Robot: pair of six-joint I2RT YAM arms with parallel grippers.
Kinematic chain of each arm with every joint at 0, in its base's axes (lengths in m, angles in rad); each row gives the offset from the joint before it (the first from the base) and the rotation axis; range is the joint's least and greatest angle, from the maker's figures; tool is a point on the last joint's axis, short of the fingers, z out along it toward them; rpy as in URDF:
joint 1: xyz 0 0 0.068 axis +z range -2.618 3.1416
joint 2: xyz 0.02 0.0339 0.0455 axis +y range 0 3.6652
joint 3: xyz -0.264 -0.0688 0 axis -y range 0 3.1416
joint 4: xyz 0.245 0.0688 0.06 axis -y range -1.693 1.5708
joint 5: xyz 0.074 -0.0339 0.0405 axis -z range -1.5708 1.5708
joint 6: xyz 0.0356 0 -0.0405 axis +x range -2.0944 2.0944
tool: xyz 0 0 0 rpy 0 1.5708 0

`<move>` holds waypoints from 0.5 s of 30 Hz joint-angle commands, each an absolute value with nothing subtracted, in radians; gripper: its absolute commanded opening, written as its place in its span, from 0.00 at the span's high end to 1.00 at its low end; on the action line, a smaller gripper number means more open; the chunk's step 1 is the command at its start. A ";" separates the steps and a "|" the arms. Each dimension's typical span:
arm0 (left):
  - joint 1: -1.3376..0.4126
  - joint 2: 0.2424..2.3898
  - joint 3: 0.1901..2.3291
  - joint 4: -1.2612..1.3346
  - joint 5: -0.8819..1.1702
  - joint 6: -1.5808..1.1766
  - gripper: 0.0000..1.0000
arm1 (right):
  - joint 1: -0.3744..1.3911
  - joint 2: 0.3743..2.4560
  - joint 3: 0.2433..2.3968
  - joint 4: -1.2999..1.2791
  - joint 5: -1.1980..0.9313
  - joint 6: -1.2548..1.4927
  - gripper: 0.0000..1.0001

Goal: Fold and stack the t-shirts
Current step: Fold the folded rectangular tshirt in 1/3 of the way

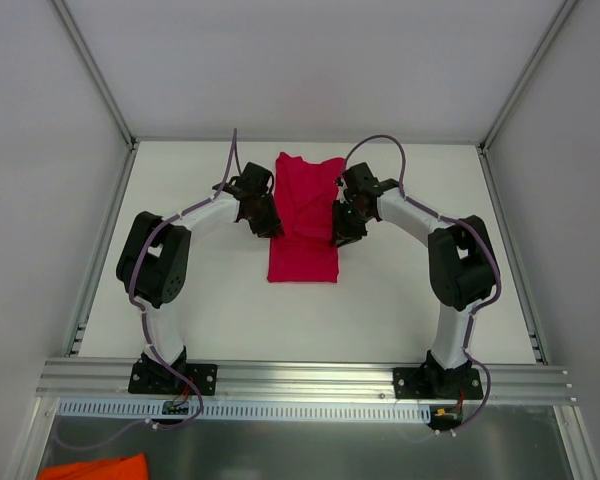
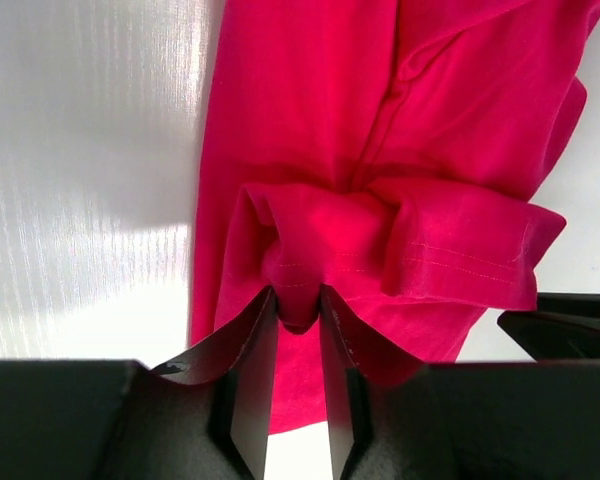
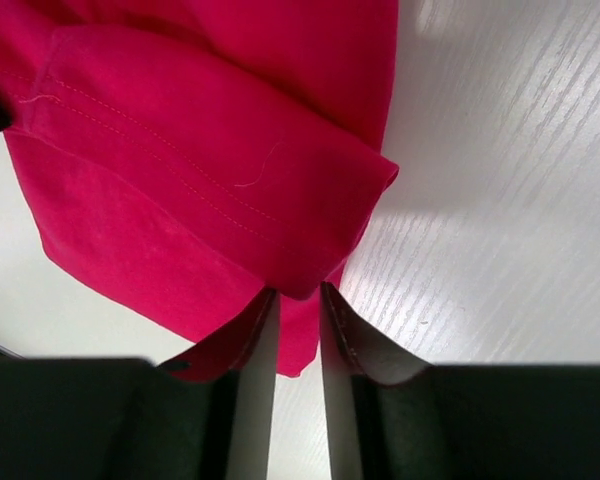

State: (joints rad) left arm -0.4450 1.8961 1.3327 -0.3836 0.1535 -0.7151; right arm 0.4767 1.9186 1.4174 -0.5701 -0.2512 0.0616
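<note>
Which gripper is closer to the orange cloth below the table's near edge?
Left. The left gripper pinches the red t-shirt at its left edge, diagonally beyond the orange cloth; the right gripper pinches the opposite edge, farther away.

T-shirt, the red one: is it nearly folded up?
Partway. The t-shirt already lies as a narrow strip, its sides looking folded in. Right now the left gripper and right gripper each pinch its fabric at mid-length. Left to do: folding it shorter and stacking it.

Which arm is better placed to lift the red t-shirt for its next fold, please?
Left, marginally: the left pincer pinches a thick bunch of the t-shirt, while the right pincer holds only a thin edge.
</note>
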 commanded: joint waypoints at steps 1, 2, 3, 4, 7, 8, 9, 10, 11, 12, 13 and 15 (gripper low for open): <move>-0.448 1.901 1.361 -0.393 0.150 -0.695 0.78 | 0.482 1.924 1.437 -0.545 -0.255 0.060 0.76; -0.448 1.899 1.359 -0.393 0.150 -0.695 0.78 | 0.482 1.924 1.439 -0.543 -0.255 0.060 0.79; -0.448 1.899 1.359 -0.393 0.152 -0.693 0.80 | 0.482 1.927 1.439 -0.542 -0.253 0.060 0.86; -0.448 1.896 1.359 -0.394 0.147 -0.692 0.82 | 0.482 1.930 1.440 -0.541 -0.253 0.060 0.89; -0.448 1.894 1.362 -0.400 0.144 -0.684 0.94 | 0.482 1.937 1.443 -0.540 -0.252 0.061 0.95; -0.448 1.894 1.362 -0.400 0.143 -0.683 0.98 | 0.482 1.937 1.442 -0.538 -0.250 0.061 0.98; -0.446 1.896 1.364 -0.402 0.143 -0.680 1.00 | 0.482 1.937 1.443 -0.537 -0.250 0.061 0.99; -0.448 1.898 1.364 -0.402 0.143 -0.680 1.00 | 0.482 1.937 1.443 -0.535 -0.250 0.061 0.99; -0.448 1.899 1.362 -0.402 0.143 -0.681 1.00 | 0.480 1.939 1.443 -0.531 -0.249 0.060 0.99; -0.448 1.901 1.364 -0.402 0.140 -0.681 1.00 | 0.482 1.937 1.447 -0.528 -0.249 0.060 0.99; -0.446 1.902 1.364 -0.399 0.141 -0.680 1.00 | 0.482 1.939 1.453 -0.528 -0.247 0.060 0.99; -0.446 1.902 1.365 -0.394 0.138 -0.680 1.00 | 0.482 1.945 1.480 -0.537 -0.241 0.052 0.99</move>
State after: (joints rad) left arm -0.4450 1.8961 1.3327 -0.3885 0.1532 -0.7040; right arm 0.4767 1.9430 1.4204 -0.5510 -0.2501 0.0628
